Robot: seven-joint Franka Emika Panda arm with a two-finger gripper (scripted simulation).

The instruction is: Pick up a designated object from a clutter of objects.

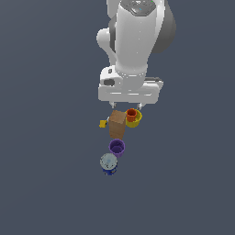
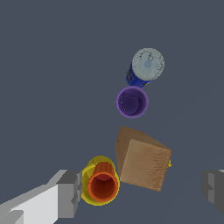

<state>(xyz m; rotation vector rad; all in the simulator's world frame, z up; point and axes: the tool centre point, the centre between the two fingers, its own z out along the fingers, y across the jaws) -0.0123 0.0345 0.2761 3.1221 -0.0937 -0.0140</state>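
The small orange-red cup [image 1: 131, 113] appears to sit inside the wider yellow cup [image 1: 136, 121], next to the brown box [image 1: 117, 123]. My gripper [image 1: 125, 106] hangs just above them, open and empty. In the wrist view the orange-red cup [image 2: 103, 184] stands upright, ringed by the yellow cup [image 2: 99, 160] and close to one finger [image 2: 68, 194]. The brown box [image 2: 142, 162] lies between the two fingers of the gripper [image 2: 141, 191]. The other finger [image 2: 214, 186] is far off to the side.
A purple cup [image 1: 117, 147] [image 2: 132, 101] and a blue can with a pale top [image 1: 109, 163] [image 2: 147, 64] stand in a row beyond the box. A tiny yellow piece [image 1: 103, 123] [image 2: 169, 164] lies against the box's far side. The floor is flat grey.
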